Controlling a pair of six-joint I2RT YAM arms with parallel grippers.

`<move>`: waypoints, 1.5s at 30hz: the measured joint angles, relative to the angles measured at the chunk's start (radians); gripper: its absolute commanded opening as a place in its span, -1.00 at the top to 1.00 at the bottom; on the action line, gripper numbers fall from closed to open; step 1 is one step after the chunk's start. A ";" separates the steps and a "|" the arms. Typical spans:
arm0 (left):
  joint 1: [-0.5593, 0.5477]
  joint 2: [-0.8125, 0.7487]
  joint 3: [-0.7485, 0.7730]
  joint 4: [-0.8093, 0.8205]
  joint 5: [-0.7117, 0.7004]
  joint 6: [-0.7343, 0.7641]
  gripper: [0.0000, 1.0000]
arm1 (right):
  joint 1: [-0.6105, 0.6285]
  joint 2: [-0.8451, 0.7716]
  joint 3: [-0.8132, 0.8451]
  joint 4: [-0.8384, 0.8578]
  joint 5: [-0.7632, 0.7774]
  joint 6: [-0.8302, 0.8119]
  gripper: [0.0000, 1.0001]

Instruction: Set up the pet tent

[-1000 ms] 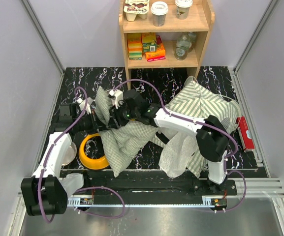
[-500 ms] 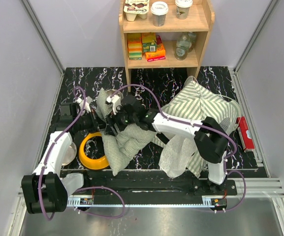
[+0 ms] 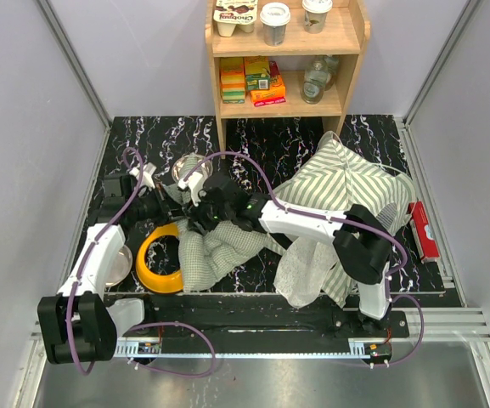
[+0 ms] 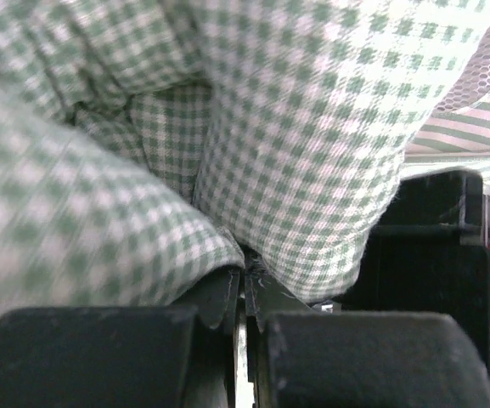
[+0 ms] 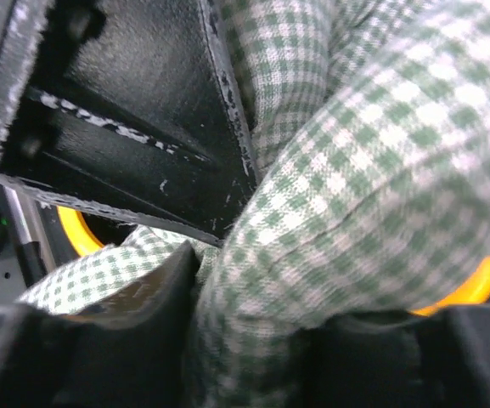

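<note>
The pet tent [image 3: 346, 191] lies collapsed at the right of the table, striped sage-green and white, with its white mesh panel [image 3: 306, 265] hanging toward the front edge. A strip of it shows in the left wrist view [image 4: 474, 127]. A green-and-white checked cushion [image 3: 219, 246] lies crumpled in the middle, between the tent and the yellow bowl holder. My left gripper [image 3: 165, 201] is shut on the cushion's edge [image 4: 312, 127], jaws nearly together [image 4: 246, 285]. My right gripper [image 3: 200, 214] is shut on a thick fold of the same cushion [image 5: 355, 195], which fills the gap between its fingers [image 5: 253, 285].
A yellow bowl holder [image 3: 161, 265] sits front left, partly under the cushion. A metal bowl [image 3: 119, 265] lies by the left arm, another [image 3: 185, 167] behind the grippers. A wooden shelf [image 3: 283, 93] with packets and cups stands at the back. A red object [image 3: 424, 229] lies at the right edge.
Both grippers have barely moved sideways; the right one has come down a little with the cushion. The cushion has dropped lower and bunched up, uncovering more of the yellow holder. The tent has not moved.
</note>
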 measured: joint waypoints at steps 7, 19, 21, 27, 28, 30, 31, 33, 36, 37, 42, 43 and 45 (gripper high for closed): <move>0.003 0.002 0.045 -0.064 -0.026 0.056 0.70 | 0.003 0.005 0.009 -0.013 0.029 -0.032 1.00; 0.020 -0.014 0.500 -0.273 -0.152 0.455 -0.58 | 0.011 -0.034 0.014 -0.122 -0.082 -0.006 1.00; 0.023 -0.026 0.575 -0.280 -0.179 0.515 -0.60 | 0.017 -0.048 0.014 -0.187 -0.126 -0.011 1.00; 0.032 -0.032 0.696 -0.237 -0.250 0.635 -0.66 | 0.023 -0.200 -0.006 -0.367 -0.280 -0.066 1.00; 0.032 -0.024 0.702 -0.229 -0.253 0.644 -0.66 | 0.023 -0.233 -0.008 -0.390 -0.293 -0.072 1.00; 0.032 -0.003 0.712 -0.202 -0.248 0.659 -0.66 | 0.021 -0.318 -0.014 -0.443 -0.315 -0.085 1.00; 0.032 0.011 0.712 -0.189 -0.242 0.664 -0.65 | 0.019 -0.354 -0.016 -0.462 -0.323 -0.088 1.00; 0.025 0.041 0.713 -0.173 -0.226 0.669 -0.64 | 0.009 -0.437 -0.018 -0.506 -0.331 -0.088 1.00; -0.018 0.093 0.713 -0.155 -0.229 0.689 -0.64 | -0.053 -0.558 -0.018 -0.561 -0.327 -0.068 1.00; -0.048 0.112 0.713 -0.148 -0.230 0.700 -0.64 | -0.089 -0.596 -0.017 -0.577 -0.314 -0.055 1.00; -0.161 0.155 0.703 -0.110 -0.228 0.731 -0.64 | -0.209 -0.706 0.094 -0.686 -0.137 -0.028 1.00; -0.188 0.159 0.700 -0.100 -0.230 0.740 -0.64 | -0.212 -0.715 0.127 -0.698 -0.094 -0.025 1.00; -0.245 0.163 0.687 -0.084 -0.229 0.765 -0.65 | -0.214 -0.731 0.187 -0.707 -0.008 -0.025 1.00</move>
